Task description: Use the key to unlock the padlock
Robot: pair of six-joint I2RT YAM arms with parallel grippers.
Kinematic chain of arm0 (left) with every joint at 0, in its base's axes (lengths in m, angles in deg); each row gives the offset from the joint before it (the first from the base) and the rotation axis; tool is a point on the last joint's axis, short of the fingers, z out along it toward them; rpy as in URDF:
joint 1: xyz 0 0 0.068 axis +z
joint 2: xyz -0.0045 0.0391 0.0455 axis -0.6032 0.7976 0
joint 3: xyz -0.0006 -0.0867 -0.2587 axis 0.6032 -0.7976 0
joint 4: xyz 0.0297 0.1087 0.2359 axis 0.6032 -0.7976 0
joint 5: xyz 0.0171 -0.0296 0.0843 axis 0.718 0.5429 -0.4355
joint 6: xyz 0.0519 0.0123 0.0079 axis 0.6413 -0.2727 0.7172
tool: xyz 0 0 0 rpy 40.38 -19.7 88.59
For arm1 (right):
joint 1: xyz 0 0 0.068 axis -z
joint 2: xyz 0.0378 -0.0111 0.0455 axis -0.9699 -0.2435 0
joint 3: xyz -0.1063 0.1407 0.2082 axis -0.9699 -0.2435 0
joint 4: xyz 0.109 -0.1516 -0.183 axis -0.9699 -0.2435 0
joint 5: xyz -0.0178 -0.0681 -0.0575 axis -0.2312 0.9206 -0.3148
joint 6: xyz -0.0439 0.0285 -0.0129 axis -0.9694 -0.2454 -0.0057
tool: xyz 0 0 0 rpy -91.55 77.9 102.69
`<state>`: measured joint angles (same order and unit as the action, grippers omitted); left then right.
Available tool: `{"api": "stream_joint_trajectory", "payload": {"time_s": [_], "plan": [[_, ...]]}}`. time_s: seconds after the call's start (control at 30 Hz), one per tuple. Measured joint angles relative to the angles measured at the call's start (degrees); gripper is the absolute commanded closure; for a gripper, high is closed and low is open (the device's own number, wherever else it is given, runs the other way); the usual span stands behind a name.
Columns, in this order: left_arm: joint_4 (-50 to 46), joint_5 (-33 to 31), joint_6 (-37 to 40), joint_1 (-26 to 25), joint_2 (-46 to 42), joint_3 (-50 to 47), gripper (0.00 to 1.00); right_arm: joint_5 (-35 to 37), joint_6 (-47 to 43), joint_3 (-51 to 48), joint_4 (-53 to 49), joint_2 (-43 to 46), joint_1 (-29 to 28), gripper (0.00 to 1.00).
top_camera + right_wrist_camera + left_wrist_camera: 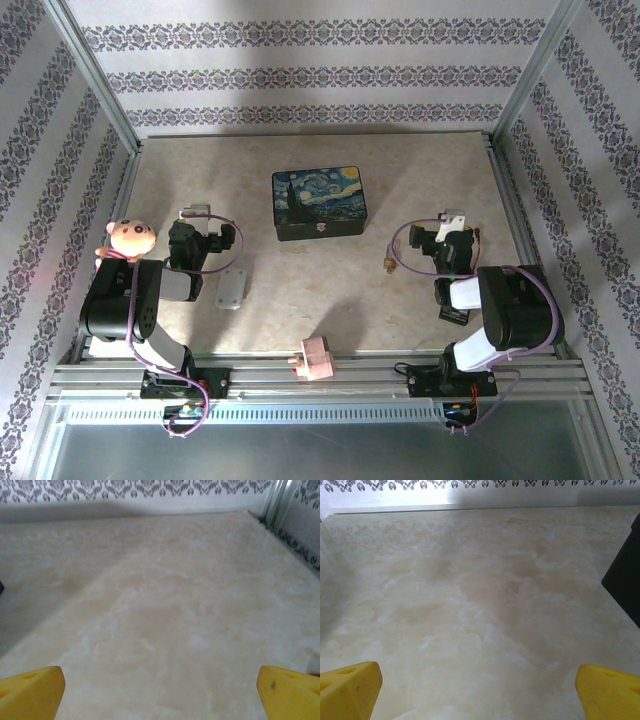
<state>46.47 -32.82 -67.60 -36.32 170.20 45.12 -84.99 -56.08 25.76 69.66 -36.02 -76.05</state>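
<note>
Left claw (479, 692) and right claw (160, 692) both stand spread wide, gripping nothing. The padlock (387, 264) lies on the surface (330, 290) beside the right arm, nearer than the dark tin (320, 205). It is too small to tell its long axis.

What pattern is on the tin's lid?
The tin shows a dark blue starry-night painting; clearest from the top external view.

This is a lab test booth. Metal frame rails (350, 385) run behind my left claw (480, 692); papered panels (300, 70) wall the table (420, 170) ahead.
</note>
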Motion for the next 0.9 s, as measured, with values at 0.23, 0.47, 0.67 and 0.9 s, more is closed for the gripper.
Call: {"api": "stream_joint_trajectory", "payload": {"time_s": [0.23, 0.47, 0.67, 0.9], "plan": [[-0.6, 0.2, 0.0, 0.0, 0.0, 0.0, 0.01, 0.6, 0.0, 0.9, -0.2, 0.0, 0.0, 0.02], [-0.6, 0.4, 0.0, 0.0, 0.0, 0.0, 0.01, 0.7, 0.0, 0.9, -0.2, 0.0, 0.0, 0.02], [-0.7, 1.0, 0.0, 0.0, 0.0, 0.0, 0.01, 1.0, 0.0, 0.9, -0.2, 0.0, 0.0, 0.02], [-0.7, 1.3, 0.0, 0.0, 0.0, 0.0, 0.01, 1.1, 0.0, 0.9, -0.2, 0.0, 0.0, 0.02]]}}
